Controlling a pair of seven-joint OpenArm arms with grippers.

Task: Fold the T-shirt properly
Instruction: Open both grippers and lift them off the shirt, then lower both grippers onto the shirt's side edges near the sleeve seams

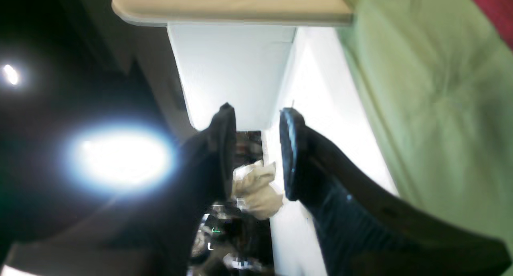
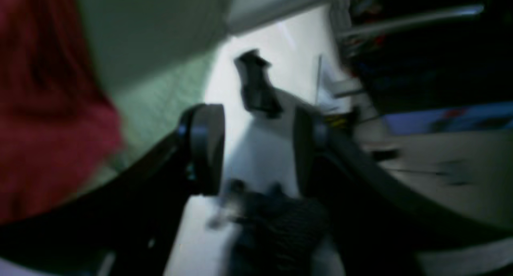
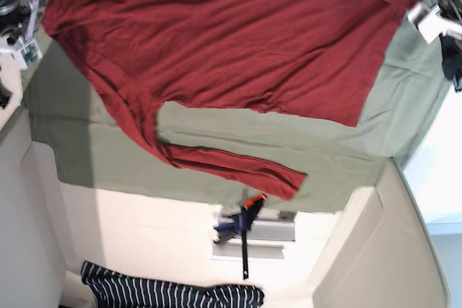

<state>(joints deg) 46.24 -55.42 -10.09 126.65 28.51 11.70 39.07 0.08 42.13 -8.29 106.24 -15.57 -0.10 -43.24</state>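
Standing at the table, I note the red shirt (image 3: 231, 41) spread flat and face-open on the green cloth (image 3: 346, 156), filling the upper part of the base view. One long sleeve (image 3: 238, 167) runs slantwise from the body across the bare cloth, its cuff near the cloth's edge. Neither gripper touches the garment.

The left gripper (image 1: 257, 119) hangs beside the cloth's edge, its two dark fingers (image 1: 224, 147) standing apart with nothing between them. The green cloth fills the right of its camera's view, with a corner of red at the upper right. A crumpled pale rag (image 1: 258, 189) shows beyond the gap, and a beige board (image 1: 232, 5) lies across the top.

The right gripper (image 2: 255, 147) likewise has its jaws apart and empty, with red fabric and green cloth off to its left. That view is badly blurred, and the dark shape beyond the gap cannot be identified.

Off the cloth, a bar clamp (image 3: 244, 225) with an orange handle lies on the pale surface, and a navy striped garment (image 3: 173, 295) lies bunched at the lower edge.
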